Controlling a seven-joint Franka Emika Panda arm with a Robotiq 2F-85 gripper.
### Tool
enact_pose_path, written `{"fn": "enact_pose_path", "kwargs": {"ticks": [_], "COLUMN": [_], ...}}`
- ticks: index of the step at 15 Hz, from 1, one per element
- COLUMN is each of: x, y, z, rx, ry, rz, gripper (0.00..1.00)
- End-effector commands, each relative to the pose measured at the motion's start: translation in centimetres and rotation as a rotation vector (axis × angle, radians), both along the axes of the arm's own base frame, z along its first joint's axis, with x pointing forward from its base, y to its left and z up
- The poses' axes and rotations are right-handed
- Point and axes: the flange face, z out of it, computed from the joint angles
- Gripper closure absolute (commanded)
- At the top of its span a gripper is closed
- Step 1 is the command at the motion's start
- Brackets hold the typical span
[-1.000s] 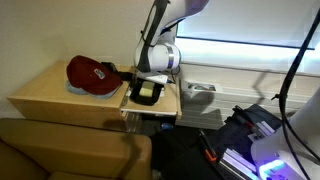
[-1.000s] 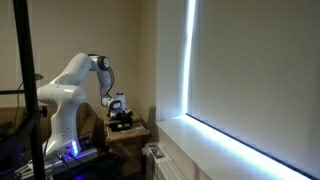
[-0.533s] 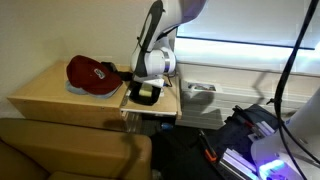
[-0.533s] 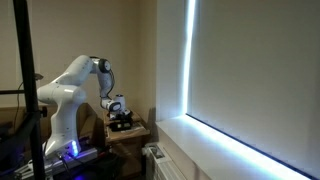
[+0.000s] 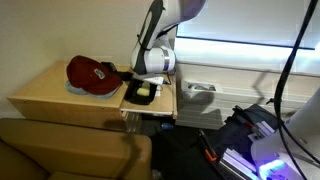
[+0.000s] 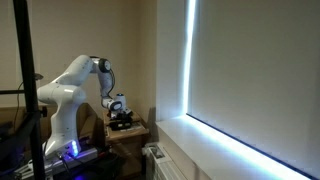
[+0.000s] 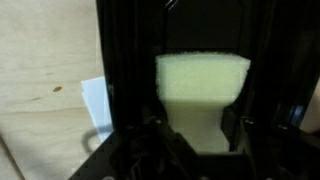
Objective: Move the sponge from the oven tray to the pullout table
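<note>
Sponge: the sponge (image 7: 203, 82) lies in the oven tray (image 5: 131, 100), directly under the gripper (image 5: 147, 84). In an exterior view only a pale patch of it shows (image 5: 145, 91).
Claw: it is low over the tray. In the wrist view, dark bars (image 7: 128, 60) stand close on both sides of the sponge. The claw is about half open and closing around the block.
Tray position: it sits on the pullout table (image 5: 171, 102), filling about the left half of the panel.
Open room, right: a strip of bare wood runs between the tray rim and the panel's right edge.
Open room, front: there is a thin margin of wood, then the panel edge, with dark space below.
Open room, left: the panel meets the big tabletop (image 5: 45, 97). The red cap (image 5: 90, 72) rests there, near the tray's left rim, and bare wood lies in front of the cap.
Behind: the arm (image 6: 78, 78) rises over the tray against a bright window band.
Sponge texture: pale yellow, rectangular, with a fuzzy, porous-looking top edge.
Tray: black, shallow and rectangular, with a raised rim.
Wood: light, smooth and faintly grained, and the panel has a thin edge.
Cap: red fabric with a rounded crown, and a curved grey-blue brim (image 5: 74, 88) pokes out beneath it.
Other exterior view: the gripper (image 6: 120, 109) is small and dark there, and we cannot make out detail.
</note>
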Motion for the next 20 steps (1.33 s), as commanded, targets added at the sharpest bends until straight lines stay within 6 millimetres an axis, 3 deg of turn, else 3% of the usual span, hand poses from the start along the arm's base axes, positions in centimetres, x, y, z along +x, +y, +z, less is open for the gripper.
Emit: {"fn": "enact_pose_path", "kwargs": {"ticks": [1, 5, 12, 17, 20], "x": [0.3, 0.4, -0.8, -3.5, -5.6], "y": [0.1, 0.1, -1.7, -6.3, -10.2], "z": [0.5, 3.2, 8.3, 12.1, 12.4], "rx": [0.01, 0.021, 0.021, 0.014, 0.02], "ry": [-0.011, -0.037, -0.085, -0.112, -0.072], "rz": [0.009, 0.004, -0.017, -0.104, -0.195], "gripper": [0.76, 0.99, 0.98, 0.98, 0.98]}}
